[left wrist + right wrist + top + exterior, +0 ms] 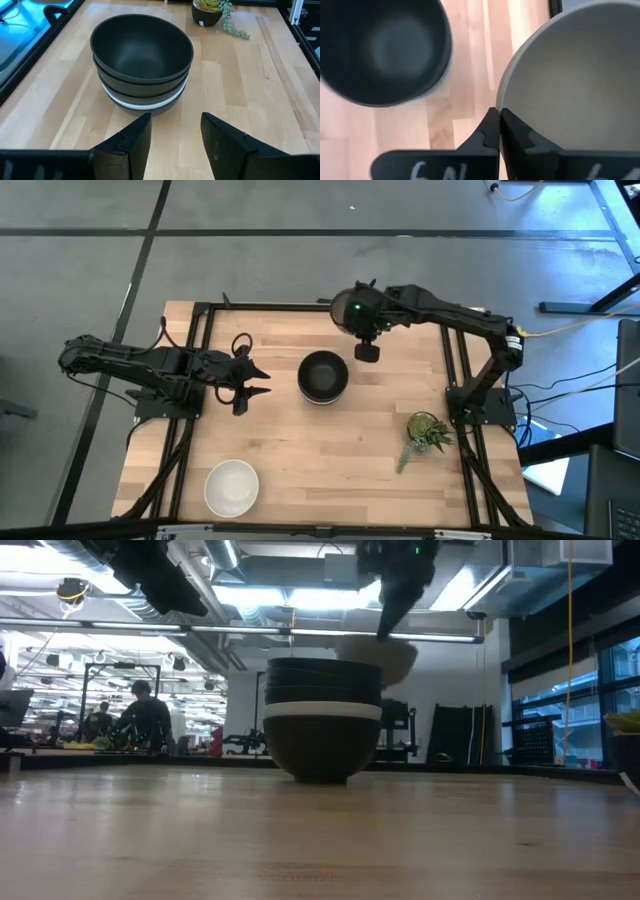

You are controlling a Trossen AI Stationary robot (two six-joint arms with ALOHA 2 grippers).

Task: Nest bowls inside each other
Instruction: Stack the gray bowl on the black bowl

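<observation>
Bowls sit nested in a stack (322, 376) at the middle of the tabletop (330, 460) in the high view. From above only the top black bowl shows; the low view shows dark rims above a white band and a dark bowl at the bottom, and the exact count is hard to make out. In the left wrist view the stack (141, 60) shows three dark rims over a white one.

A white bowl (232, 487) stands alone at the lower left of the high view, well apart from the stack.

The right gripper (498, 125) is clamped on the rim of a grey-green bowl (580, 80), fingers pressed together with the rim between them. In the right wrist view that bowl is cut off by the frame's right edge, and the stack (382, 50) lies at the upper left, blurred. In the high view the right arm's wrist hides this bowl almost wholly, at the upper middle of the frame. In the low view the bowl (395, 658) hangs in the air just right of and behind the stack's top, pale and hard to make out against the ceiling lights.

The left gripper (255, 379) waits at the left of the stack, fingers (131, 145) spread and empty.

A plant sprig (427, 433) lies at the right of the tabletop.
</observation>
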